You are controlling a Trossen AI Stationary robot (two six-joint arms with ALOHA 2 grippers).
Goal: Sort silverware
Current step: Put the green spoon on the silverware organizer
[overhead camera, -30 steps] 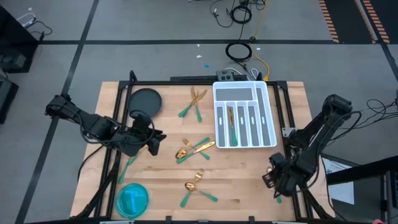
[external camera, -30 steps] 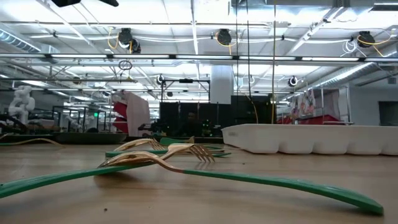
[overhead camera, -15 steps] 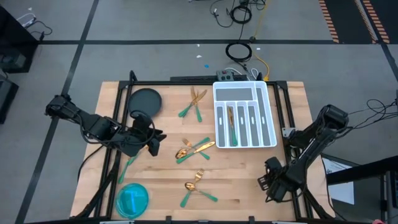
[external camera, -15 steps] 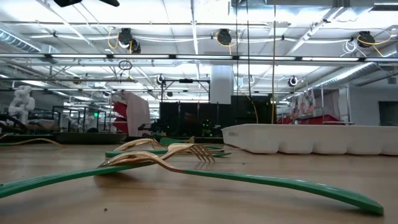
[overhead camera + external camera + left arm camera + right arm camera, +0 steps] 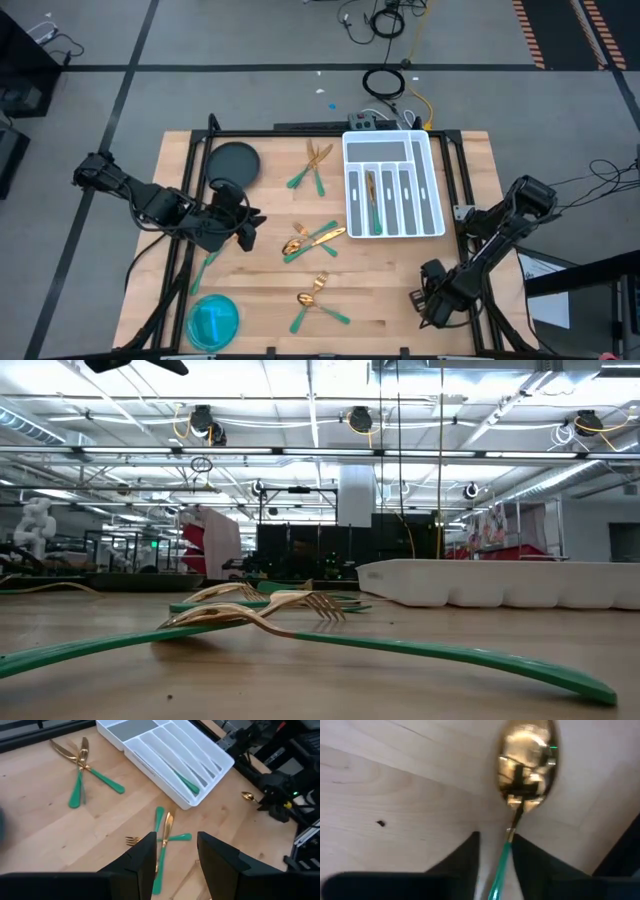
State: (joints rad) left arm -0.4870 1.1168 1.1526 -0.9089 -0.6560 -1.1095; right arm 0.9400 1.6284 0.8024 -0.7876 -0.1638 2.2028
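Gold-bowled spoon (image 5: 529,767) with slim green handle, lying on pale wood right ahead of the right gripper (image 5: 495,851), handle running back between its two dark fingers (image 5: 465,857); fingers narrowly spaced on either side of the handle, actual grip impossible to tell. Bowl shiny, mirroring dark shapes and a green light.

From above, only the right gripper (image 5: 428,303) visible at the table's near right corner, spoon itself hidden beneath it. Seen from the left wrist, the same spoon (image 5: 247,796) as a small gold bowl just beside the far dark arm, near the table (image 5: 400,290) edge.

Rest of the silverware spread out: crossed group of three beyond the left gripper (image 5: 247,232), a cluster (image 5: 310,240) just ahead of it, a pair (image 5: 318,298) toward the near edge, one piece in the white compartmented tray (image 5: 388,185). Left gripper parked over the wood with fingers partly apart, holding nothing.

Low view: gold fork (image 5: 300,605) and long green handles close up, white tray (image 5: 500,582) behind; no gripper fingers there.

Dark round plate (image 5: 233,162) and blue bowl (image 5: 213,320) on the left gripper's side.
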